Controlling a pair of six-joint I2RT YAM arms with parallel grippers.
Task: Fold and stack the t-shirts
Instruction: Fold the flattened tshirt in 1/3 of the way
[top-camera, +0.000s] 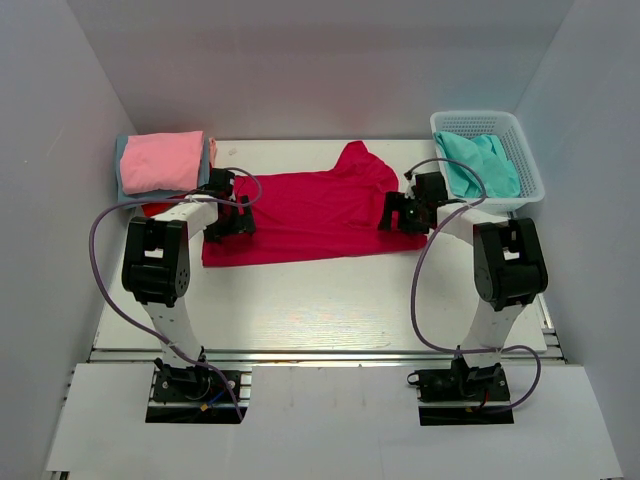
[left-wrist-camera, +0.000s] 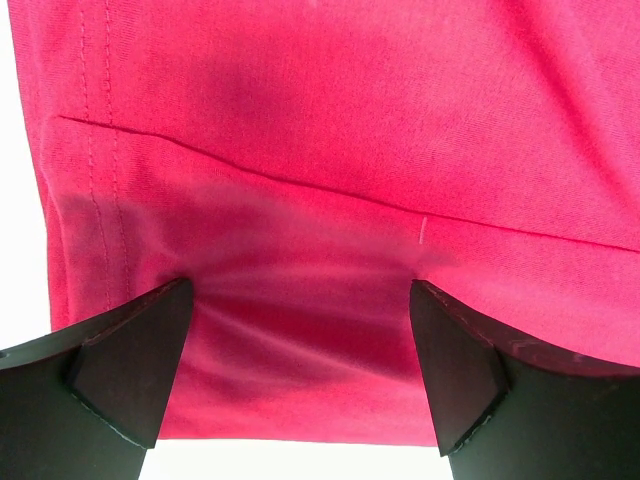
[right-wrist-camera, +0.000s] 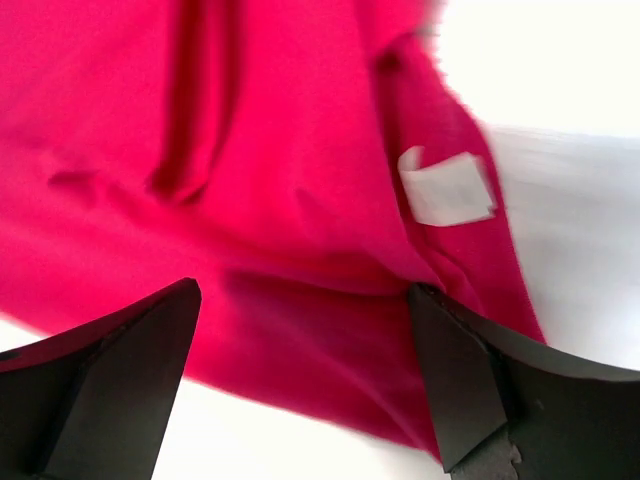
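Left wrist view cuts off the crimson t-shirt (left-wrist-camera: 350, 150); left tool (left-wrist-camera: 300, 370) and right tool (right-wrist-camera: 300, 385) both gape wide.

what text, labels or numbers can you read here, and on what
None readable.
The white tag on the crimson t-shirt is too blurred in the right wrist view to read.
No print shows on the pink t-shirt, the teal t-shirt or the basket.
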